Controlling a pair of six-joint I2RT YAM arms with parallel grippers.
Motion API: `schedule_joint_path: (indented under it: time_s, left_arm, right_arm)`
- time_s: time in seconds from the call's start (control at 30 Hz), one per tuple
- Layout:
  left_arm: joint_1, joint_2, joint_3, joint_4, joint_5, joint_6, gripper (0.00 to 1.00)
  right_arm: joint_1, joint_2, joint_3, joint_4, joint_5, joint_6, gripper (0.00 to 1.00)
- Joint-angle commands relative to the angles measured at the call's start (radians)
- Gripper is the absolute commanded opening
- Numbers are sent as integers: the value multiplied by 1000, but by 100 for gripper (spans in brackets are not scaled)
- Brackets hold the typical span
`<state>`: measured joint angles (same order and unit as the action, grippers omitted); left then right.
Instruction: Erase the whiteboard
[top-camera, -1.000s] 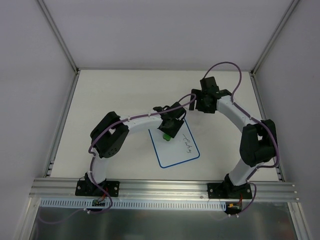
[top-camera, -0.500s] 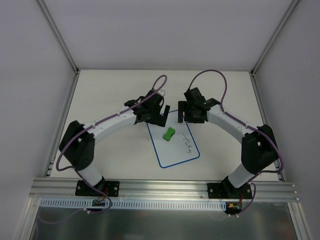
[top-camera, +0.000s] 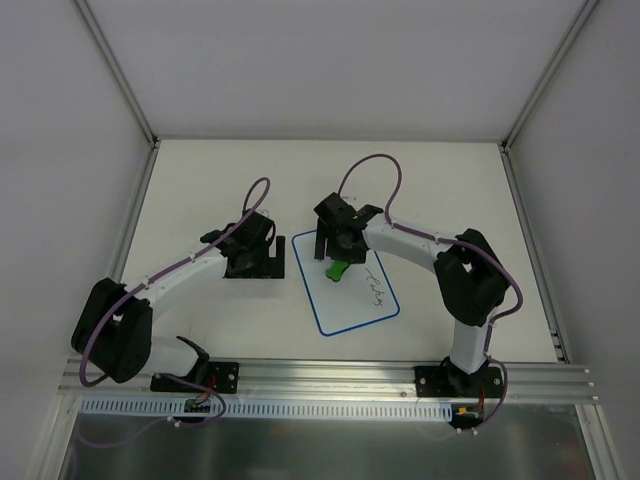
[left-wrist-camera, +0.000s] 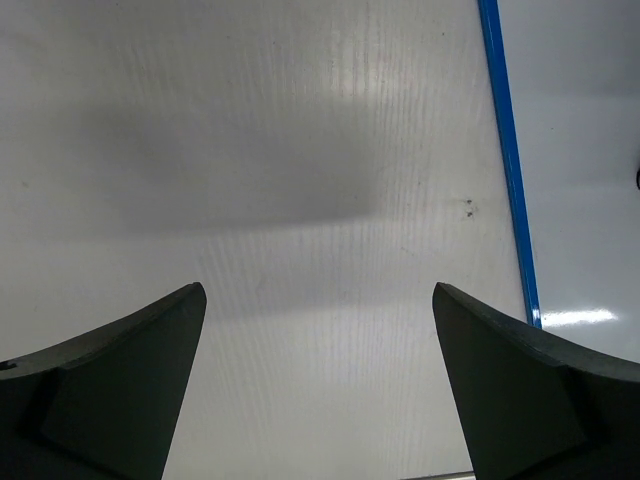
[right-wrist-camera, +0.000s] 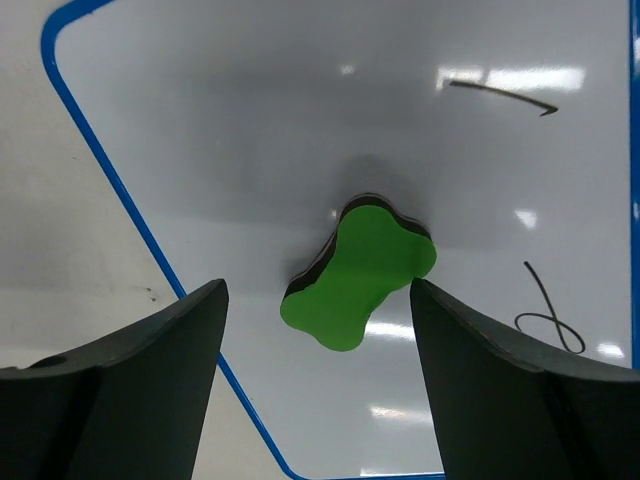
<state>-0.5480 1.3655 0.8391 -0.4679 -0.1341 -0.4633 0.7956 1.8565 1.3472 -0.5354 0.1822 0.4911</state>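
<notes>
Though its far edge is partly covered by the right arm's wrist in the overhead view, the whiteboard (top-camera: 345, 305) (right-wrist-camera: 250, 120) can be read as lying flat near the middle of the surface (top-camera: 200, 180), turned at a slant, its thin blue border showing on the other sides. A green eraser (top-camera: 338, 269) (right-wrist-camera: 358, 275) rests on its upper half. Dark scribbles (top-camera: 375, 288) (right-wrist-camera: 545, 310) sit just to the eraser's right; they are too small from above to read, but the wrist camera shows them inside its frame.

The right fingers (right-wrist-camera: 130, 390) stand spread on either side of the eraser, gripping nothing. Whether the right-hand finger touches the eraser's lobe cannot be told. The left fingers (left-wrist-camera: 120, 390) are also spread wide and empty, hanging over bare surface just left of the board. Only a strip of the whiteboard (left-wrist-camera: 580, 150) and its blue border enters that view, cut off at the frame.

The surface is off-white and matte, with two tiny dark specks (left-wrist-camera: 470, 207) near the board. White panels wall it in on three sides — grey metal posts (top-camera: 115, 70) run up the corners, and a metal rail (top-camera: 330, 375) crosses the near edge.
</notes>
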Motion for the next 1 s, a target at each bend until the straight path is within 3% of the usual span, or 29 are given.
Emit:
schedule_joint_path:
  time_s: [0.0,0.63,0.87,0.97]
  left_arm:
    - [10,-65,-24,6,10,-47,97]
    - [10,64,67,41,76,-95,89]
    - [11,178,144,49,96,-149,82]
    - [11,236,175,52,102,-170,75]
  right_arm:
    - [22,20,38,-51,46,128,77]
    - [8,70,30,-84,77,181,58]
    - [-4,69,21,-69,68,161,43]
    - [-12,47,3,-52,68,146,31]
